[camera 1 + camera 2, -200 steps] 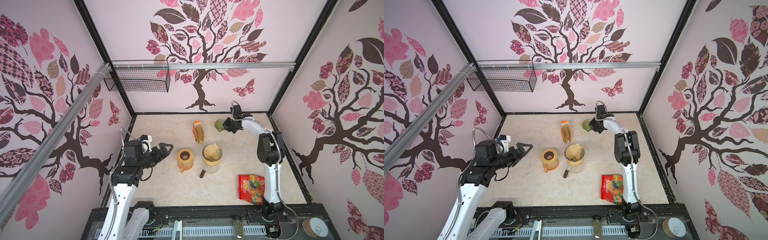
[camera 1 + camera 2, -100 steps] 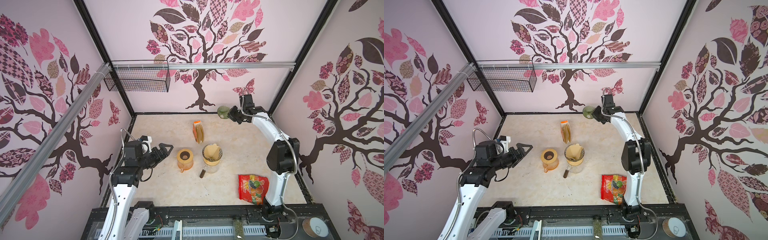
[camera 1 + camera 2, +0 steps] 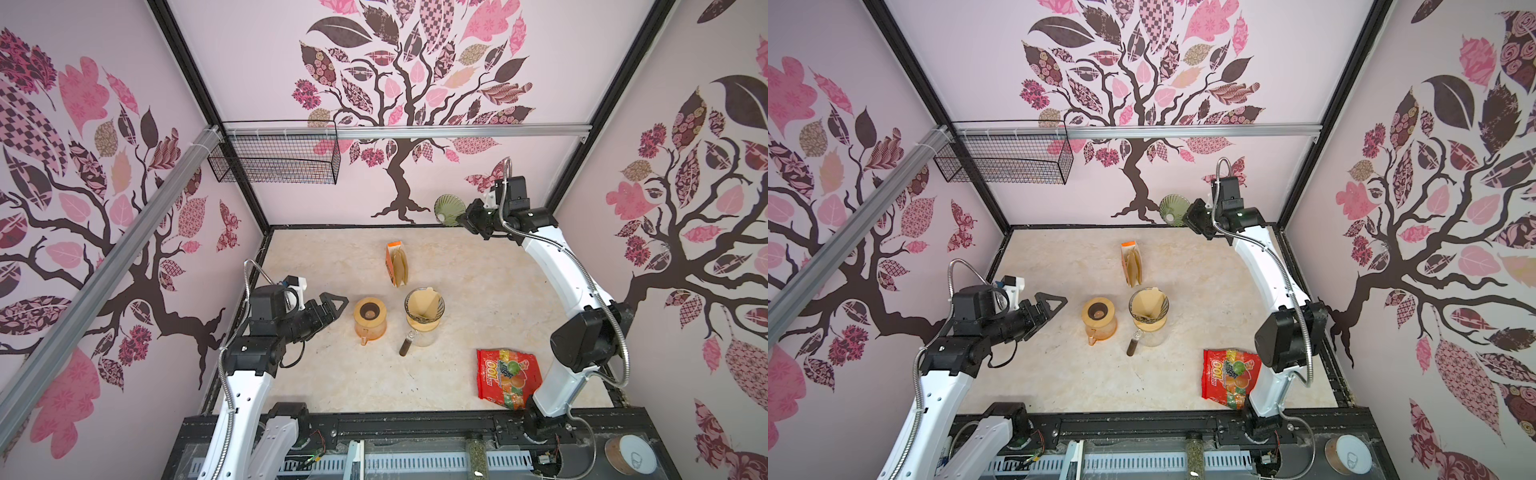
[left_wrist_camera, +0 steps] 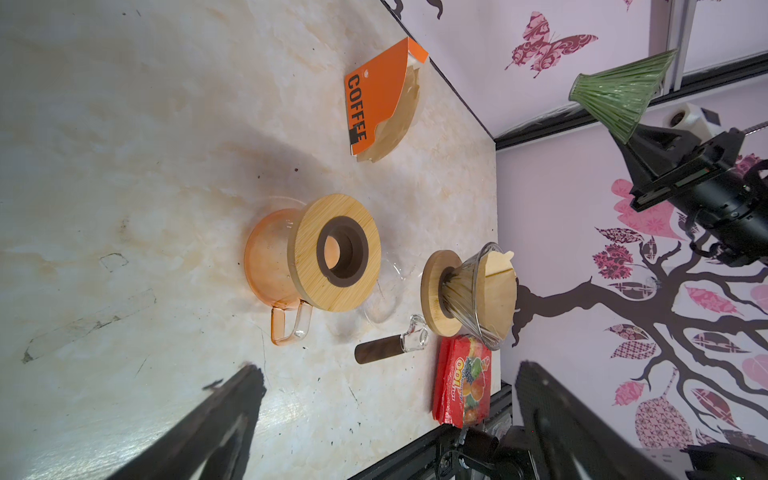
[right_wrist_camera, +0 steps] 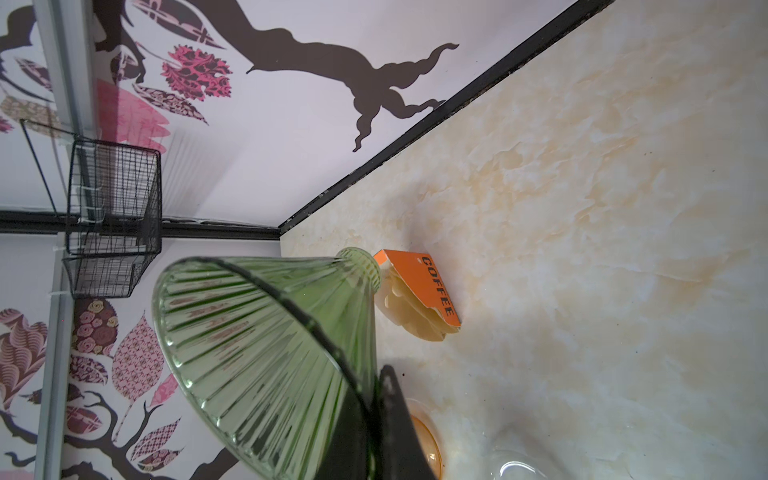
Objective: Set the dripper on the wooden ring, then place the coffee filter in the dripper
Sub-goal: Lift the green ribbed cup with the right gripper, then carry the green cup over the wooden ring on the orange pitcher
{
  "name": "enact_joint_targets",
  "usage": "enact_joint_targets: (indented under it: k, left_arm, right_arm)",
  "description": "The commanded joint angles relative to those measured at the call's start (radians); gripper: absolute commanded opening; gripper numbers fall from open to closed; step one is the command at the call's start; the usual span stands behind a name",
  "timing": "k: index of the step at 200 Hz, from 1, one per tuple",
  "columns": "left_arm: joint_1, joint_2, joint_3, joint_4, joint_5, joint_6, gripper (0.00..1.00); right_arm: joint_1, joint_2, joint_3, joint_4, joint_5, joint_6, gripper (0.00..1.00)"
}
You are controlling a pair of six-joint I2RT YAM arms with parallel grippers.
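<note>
The right gripper [image 3: 467, 217] is pinching the wide rim of a green ribbed glass cone dripper [image 3: 449, 209], holding it in the air at the back right of the enclosure, close to the rear wall. The cone is tilted, with its narrow neck pointing downwards. In the right wrist view the green dripper [image 5: 270, 357] is filling the foreground, with one dark finger running along its rim.

The left gripper [image 3: 330, 309] is hovering with its jaws spread wide and holding nothing. It is facing an orange-tinted glass carafe with a round bamboo lid [image 3: 370, 318], which is standing just beside it on the cream marble-patterned table [image 3: 332, 374].

Right of that carafe, a clear glass dripper [image 3: 424, 311] is sitting on a bamboo collar over a clear glass jug. A brown paper coffee filter [image 3: 424, 304] is resting inside this clear dripper.

Behind them, an orange cardboard box printed COFFEE [image 3: 394, 262] is standing on the table, with more brown paper filters showing at its open side.

A red bag of sweets [image 3: 508, 378] is lying near the front right. A black wire basket [image 3: 274, 162] is hanging on the rear wall at the left.
</note>
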Motion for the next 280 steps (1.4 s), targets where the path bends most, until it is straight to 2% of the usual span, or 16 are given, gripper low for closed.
enact_joint_targets:
  k: [1, 14, 36, 73, 88, 106, 132, 166, 210, 249, 280]
  left_arm:
    - [0.006, -0.029, -0.039, -0.010, 0.028, 0.079, 0.98]
    - [0.007, -0.040, -0.044, -0.023, 0.028, 0.117, 0.98]
    - [0.008, -0.047, -0.053, 0.027, 0.092, 0.125, 0.98]
    - [0.010, -0.064, -0.047, 0.060, 0.077, 0.172, 0.98]
    - [0.012, -0.077, -0.077, 0.113, 0.078, 0.160, 0.98]
    - [0.018, -0.082, -0.093, 0.165, 0.136, 0.157, 0.98]
    - [0.019, -0.092, -0.099, 0.183, 0.167, 0.153, 0.98]
    - [0.022, -0.096, -0.108, 0.224, 0.220, 0.145, 0.98]
    - [0.033, -0.094, -0.151, 0.338, 0.253, 0.105, 0.98]
    - [0.035, -0.097, -0.143, 0.323, 0.246, 0.114, 0.98]
    - [0.038, -0.103, -0.127, 0.262, 0.149, 0.130, 0.98]
  right_arm:
    - [0.049, -0.067, 0.042, -0.064, -0.026, -0.054, 0.00]
    - [0.078, -0.057, 0.083, -0.112, -0.025, -0.084, 0.00]
    - [0.137, -0.048, 0.114, -0.166, -0.015, -0.123, 0.00]
    - [0.251, -0.010, 0.173, -0.241, 0.004, -0.170, 0.00]
    - [0.307, 0.022, 0.216, -0.282, 0.022, -0.199, 0.00]
    - [0.356, 0.053, 0.251, -0.319, 0.028, -0.215, 0.00]
    - [0.415, 0.088, 0.269, -0.355, 0.044, -0.246, 0.00]
    - [0.477, 0.154, 0.321, -0.422, 0.081, -0.283, 0.00]
    - [0.527, 0.202, 0.314, -0.422, 0.093, -0.291, 0.00]
    - [0.558, 0.237, 0.302, -0.421, 0.097, -0.301, 0.00]
    - [0.571, 0.249, 0.253, -0.404, 0.094, -0.302, 0.00]
